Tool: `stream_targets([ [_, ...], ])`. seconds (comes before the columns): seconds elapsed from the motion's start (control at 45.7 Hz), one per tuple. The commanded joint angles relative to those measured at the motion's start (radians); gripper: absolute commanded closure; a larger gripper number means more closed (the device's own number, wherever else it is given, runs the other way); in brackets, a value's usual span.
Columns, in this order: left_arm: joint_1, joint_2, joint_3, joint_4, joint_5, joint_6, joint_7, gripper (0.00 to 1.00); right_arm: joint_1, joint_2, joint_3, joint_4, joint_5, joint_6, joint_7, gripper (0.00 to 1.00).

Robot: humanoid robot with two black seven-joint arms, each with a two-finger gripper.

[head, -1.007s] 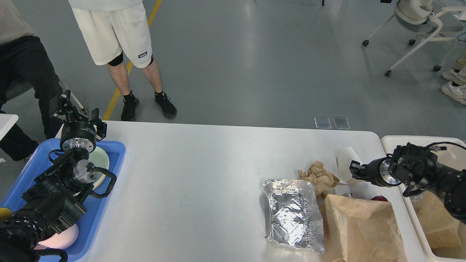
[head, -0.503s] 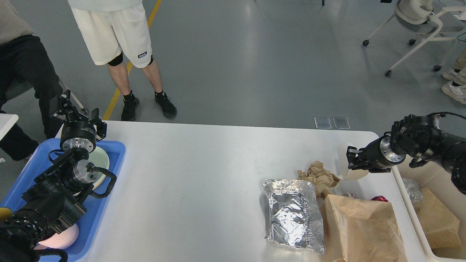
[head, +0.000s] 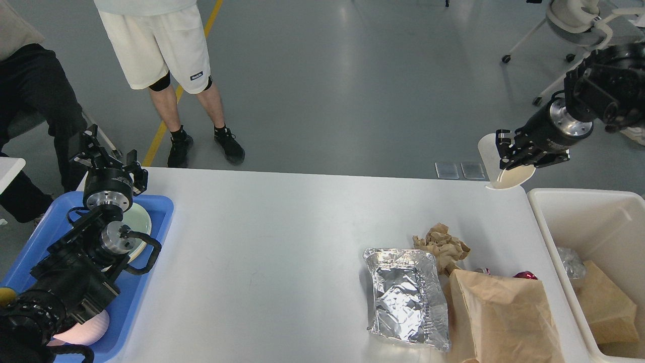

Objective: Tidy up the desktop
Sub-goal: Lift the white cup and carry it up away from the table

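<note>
One cam only, head-mounted, high above the near edge of the desktop (head: 282, 242), looking fwd & down. Mid-range: tabletop fills lower half, floor beyond toward 12 o'clock. Blue tray (head: 151, 237) at 9, cream bin (head: 544, 222) at 3. No 2nd view to overlap.

Desktop (head: 282, 242): one. Blue tray (head: 156, 212): one, with one pale green plate (head: 140, 222) and one pink dish (head: 85, 330). White bin (head: 544, 212): one. Foil pouch (head: 407, 297): one. Brown paper bag (head: 504, 317): one. Crumpled brown paper (head: 441, 244): one. Paper cup (head: 491, 156): one. Robot arms: two. Office chair (head: 579, 20): one.
</note>
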Motion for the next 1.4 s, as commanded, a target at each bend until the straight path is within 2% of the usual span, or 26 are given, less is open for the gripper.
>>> stream_targets([
  [0.0,0.000,0.000,0.000,0.000,0.000,0.000,0.000,0.04,0.138,0.002,-0.015,0.015,0.000,0.002,0.000,1.00],
  [0.285,0.000,0.000,0.000,0.000,0.000,0.000,0.000,0.04,0.323,0.024,-0.044,0.019,-0.011,0.002,0.000,1.00],
  [0.482,0.000,0.000,0.000,0.000,0.000,0.000,0.000,0.04,0.325,0.016,-0.114,0.010,-0.040,0.002,0.000,1.00],
  [0.788,0.000,0.000,0.000,0.000,0.000,0.000,0.000,0.04,0.244,-0.076,-0.251,0.003,-0.072,0.002,0.000,1.00],
  [1.116,0.000,0.000,0.000,0.000,0.000,0.000,0.000,0.04,0.045,-0.205,-0.320,-0.008,-0.072,0.002,-0.002,1.00],
  [1.379,0.000,0.000,0.000,0.000,0.000,0.000,0.000,0.04,-0.232,-0.300,-0.301,-0.011,-0.066,-0.321,-0.002,1.00],
])
